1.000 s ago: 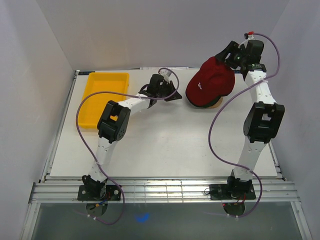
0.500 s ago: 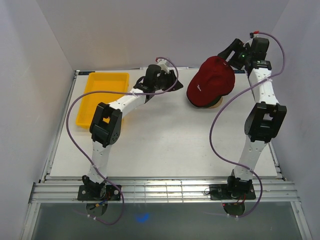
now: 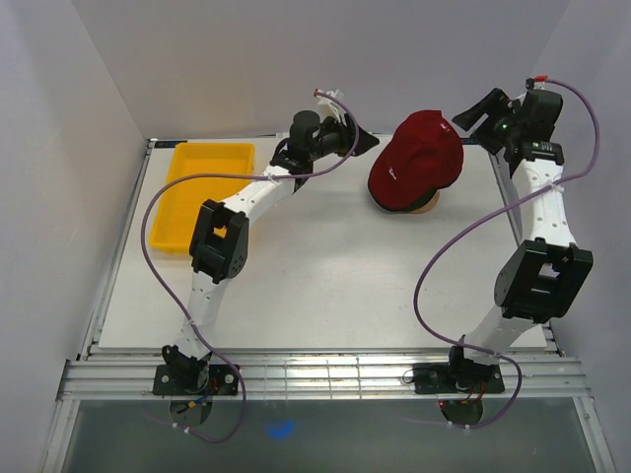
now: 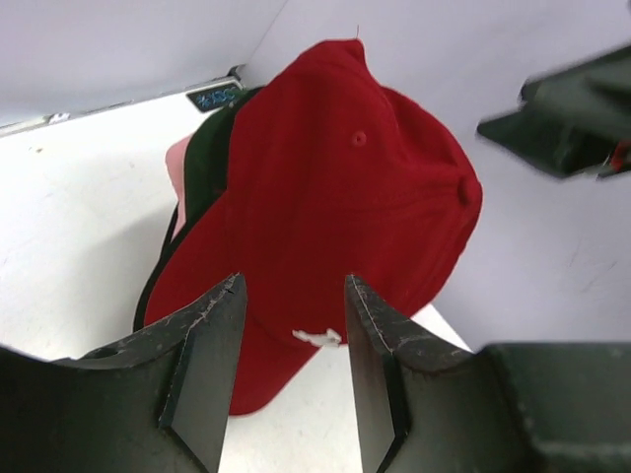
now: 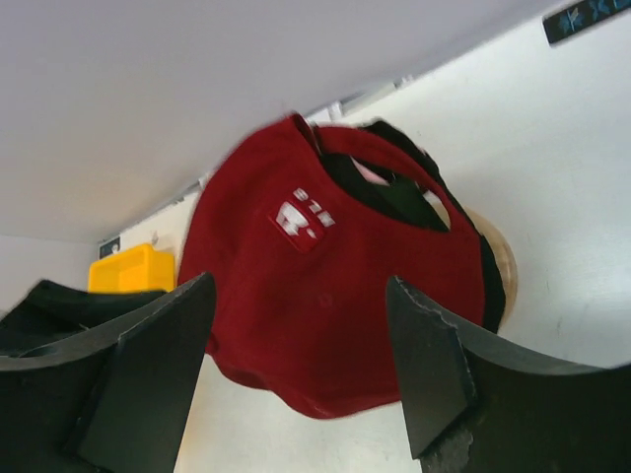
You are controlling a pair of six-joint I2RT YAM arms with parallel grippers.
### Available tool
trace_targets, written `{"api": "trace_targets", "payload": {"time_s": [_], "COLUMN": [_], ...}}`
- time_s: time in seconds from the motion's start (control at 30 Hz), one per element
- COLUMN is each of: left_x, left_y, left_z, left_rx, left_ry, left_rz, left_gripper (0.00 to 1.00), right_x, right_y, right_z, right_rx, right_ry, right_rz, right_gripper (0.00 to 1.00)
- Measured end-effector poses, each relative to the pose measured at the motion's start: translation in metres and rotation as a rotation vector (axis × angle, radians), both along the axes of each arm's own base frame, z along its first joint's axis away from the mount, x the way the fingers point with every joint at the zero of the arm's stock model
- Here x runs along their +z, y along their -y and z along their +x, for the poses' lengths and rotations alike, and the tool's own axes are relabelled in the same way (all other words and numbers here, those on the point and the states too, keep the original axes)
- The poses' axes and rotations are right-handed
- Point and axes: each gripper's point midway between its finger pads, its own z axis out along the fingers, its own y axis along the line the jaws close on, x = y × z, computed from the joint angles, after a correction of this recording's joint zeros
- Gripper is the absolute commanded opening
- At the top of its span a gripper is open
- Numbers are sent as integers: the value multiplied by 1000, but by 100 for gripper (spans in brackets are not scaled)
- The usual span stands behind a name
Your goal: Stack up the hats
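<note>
The red cap [image 3: 416, 158] sits over the black cap [image 4: 209, 168] and pink cap [image 4: 178, 163] on the wooden stand [image 5: 493, 258], back right of the table [image 3: 325, 276], so the stacking looks nearly done. The left gripper [image 4: 293, 291] and right gripper [image 5: 298, 291] flank it, jaws parted, holding nothing. What's wanted next, I'd say, is bringing both in to grip and adjust the red cap.

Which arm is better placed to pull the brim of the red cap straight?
Probably left: the open left hand faces the brim of the red cap; the right hand is behind it.
</note>
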Motion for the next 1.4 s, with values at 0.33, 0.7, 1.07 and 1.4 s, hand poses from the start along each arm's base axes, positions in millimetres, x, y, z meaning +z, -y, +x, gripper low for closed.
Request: {"api": "trace_targets", "payload": {"time_s": [0.33,0.7,1.07,1.4], "left_x": [-24,-54,-61,-75], "left_y": [30,49,60,62], "left_z": [24,24,15,12], "left_rx": [-34,-62,-79,-74], "left_ry": [22,-10,-37,-78], "left_rz": [-57,-68,-72,-52], "left_gripper": [58,54,26,1], "right_x": [-87,-89,-89,-86], "right_y": [1,7,10,11], "right_z": [-19,-3,3,10], "right_rx": [-11,5,-13,-26], "right_ry": [-182,-142,-136,-114], "right_rz": [55,74,89,108], "right_gripper": [71,65,55,22]}}
